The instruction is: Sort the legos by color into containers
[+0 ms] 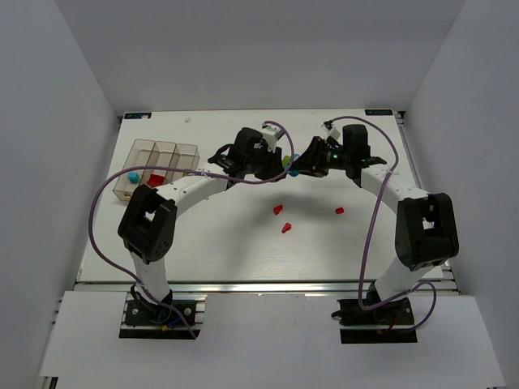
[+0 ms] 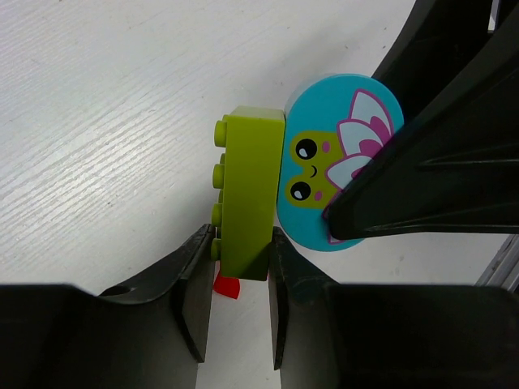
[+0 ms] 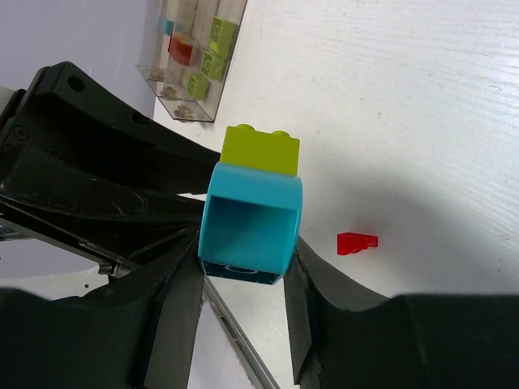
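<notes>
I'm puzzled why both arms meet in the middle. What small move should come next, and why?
Probably ease the two grippers apart. The left gripper clamps the green brick, the right gripper clamps the cyan piece, and the two pieces sit pressed together face to face. They differ in colour, so they likely need separating before either goes to the bins.

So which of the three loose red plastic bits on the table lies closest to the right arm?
The lone red plastic bit at the right; the other two lie together further left.
</notes>
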### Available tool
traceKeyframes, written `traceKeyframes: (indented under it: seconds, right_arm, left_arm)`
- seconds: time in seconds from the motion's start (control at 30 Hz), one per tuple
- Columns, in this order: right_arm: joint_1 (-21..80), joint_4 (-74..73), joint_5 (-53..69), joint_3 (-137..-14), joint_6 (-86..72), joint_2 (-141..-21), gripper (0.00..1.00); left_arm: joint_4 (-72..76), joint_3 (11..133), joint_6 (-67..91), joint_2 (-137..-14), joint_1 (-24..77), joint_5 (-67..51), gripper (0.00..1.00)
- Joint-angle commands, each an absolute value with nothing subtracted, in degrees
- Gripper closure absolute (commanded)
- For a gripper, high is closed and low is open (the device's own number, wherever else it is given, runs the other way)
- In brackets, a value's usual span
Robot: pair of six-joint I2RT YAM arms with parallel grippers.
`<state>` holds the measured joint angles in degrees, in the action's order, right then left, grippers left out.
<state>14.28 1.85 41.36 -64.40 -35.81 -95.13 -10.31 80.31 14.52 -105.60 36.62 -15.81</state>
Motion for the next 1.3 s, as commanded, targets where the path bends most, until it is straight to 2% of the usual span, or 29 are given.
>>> traceKeyframes:
  seconds: [0.0, 0.03, 0.07, 0.43, 0.9, 0.97, 1.27]
  right_arm:
    - [13.80, 4.39, 41.57, -66.18, -35.59, -96.15, 0.84]
    - [13.71, 4.48, 41.66, -66.09, -35.77, -96.24, 0.98]
    - [13.45, 5.18, 41.92, -65.75, -35.77, -96.33, 1.00]
    - [9.58, 7.73, 44.82, -63.37, -36.47, -93.43, 1.00]
    - [6.07, 8.00, 52.21, -63.98, -35.07, -92.38, 1.00]
    - [6.06, 6.60, 51.60, -64.16, -32.63, -91.59, 1.00]
    - [6.50, 3.25, 49.74, -65.48, -27.86, -90.26, 1.00]
  left_arm:
    - [-10.28, 81.74, 13.63, -104.77, 37.00, -16.61, 1.00]
    - [-10.37, 81.56, 13.36, -104.77, 37.00, -16.44, 1.00]
    - [-10.55, 81.39, 13.10, -104.59, 37.52, -16.09, 1.00]
    - [-10.02, 79.36, 8.88, -102.30, 36.12, -2.12, 1.00]
    - [-11.34, 82.97, 6.06, -102.40, 35.60, -0.88, 1.00]
    - [-12.13, 83.14, 6.24, -100.56, 35.07, 4.47, 1.00]
    - [-26.96, 80.78, 8.00, -89.84, 23.92, 16.95, 1.00]
